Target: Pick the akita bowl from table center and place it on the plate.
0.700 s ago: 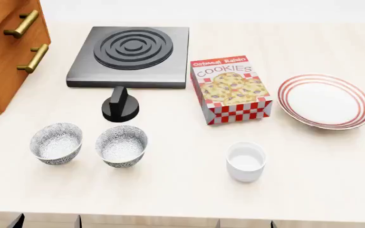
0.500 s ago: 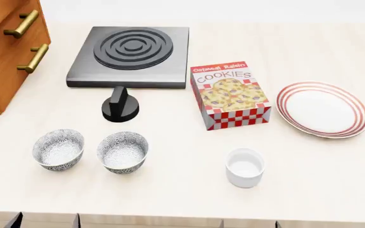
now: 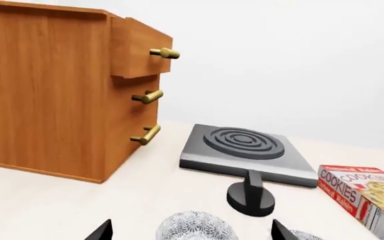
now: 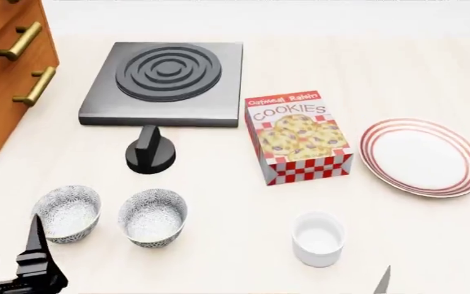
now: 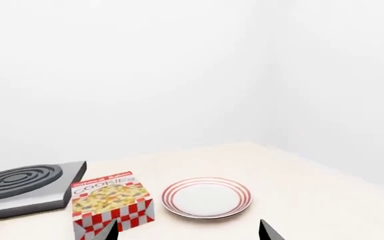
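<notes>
Approach step, nothing grasped. Two small round grey-black floral bowls side by side near the front edge of the pale worktop [image 4: 218, 202]; the one nearer table centre taken as the akita bowl [image 4: 152, 217], its twin [image 4: 68, 212] just beside it. Left end effector [image 3: 188, 231] spread open, empty, low beside the twin. Right end effector [image 5: 186, 230] open, empty. Wide white red-ringed plate [image 4: 421, 156] well apart, beyond cookie box [image 4: 298, 136] and plain white cup [image 4: 317, 237]. Next: straddle rim without knocking twin. White cup in the way toward plate along front.
</notes>
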Robot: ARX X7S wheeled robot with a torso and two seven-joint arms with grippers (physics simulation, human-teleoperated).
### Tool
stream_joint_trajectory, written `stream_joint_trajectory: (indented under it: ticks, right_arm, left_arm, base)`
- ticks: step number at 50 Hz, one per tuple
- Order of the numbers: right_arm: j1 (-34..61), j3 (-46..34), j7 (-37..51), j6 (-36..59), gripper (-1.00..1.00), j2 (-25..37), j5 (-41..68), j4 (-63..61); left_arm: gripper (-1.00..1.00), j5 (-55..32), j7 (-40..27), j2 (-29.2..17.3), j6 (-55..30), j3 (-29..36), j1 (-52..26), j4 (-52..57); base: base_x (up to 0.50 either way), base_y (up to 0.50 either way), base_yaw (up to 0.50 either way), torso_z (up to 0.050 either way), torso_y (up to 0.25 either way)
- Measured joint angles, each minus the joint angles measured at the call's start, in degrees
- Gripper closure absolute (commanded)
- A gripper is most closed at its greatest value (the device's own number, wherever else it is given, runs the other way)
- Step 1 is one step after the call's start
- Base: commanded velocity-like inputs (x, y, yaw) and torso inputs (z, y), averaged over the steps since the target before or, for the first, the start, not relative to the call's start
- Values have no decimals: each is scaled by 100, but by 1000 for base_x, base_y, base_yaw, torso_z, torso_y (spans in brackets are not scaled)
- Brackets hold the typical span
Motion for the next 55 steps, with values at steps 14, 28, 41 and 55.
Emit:
stream_joint_trajectory:
  ticks: [14,28,41,55]
  right_arm:
    - [-349,249,364,-106,-100,81,167,-398]
    - [-390,220,512,-166,-100,195,283,-466]
    - [-415,153,615,-170,-100,302,363,-484]
    - [-456,89,718,-212,-100,389,409,-510]
  left_arm:
    - [-100,-215,-151,-162,-230,-145,46,319]
    - [-100,-292,-242,-254,-258,-115,12,333]
    - [-100,-344,-296,-321,-241,-61,27,339]
    - [-100,-427,-354,-389,-235,-43,51,400]
  base:
    - [267,0,0,0,0]
    - [346,0,0,0,0]
    - [174,0,0,0,0]
    - [54,0,0,0,0]
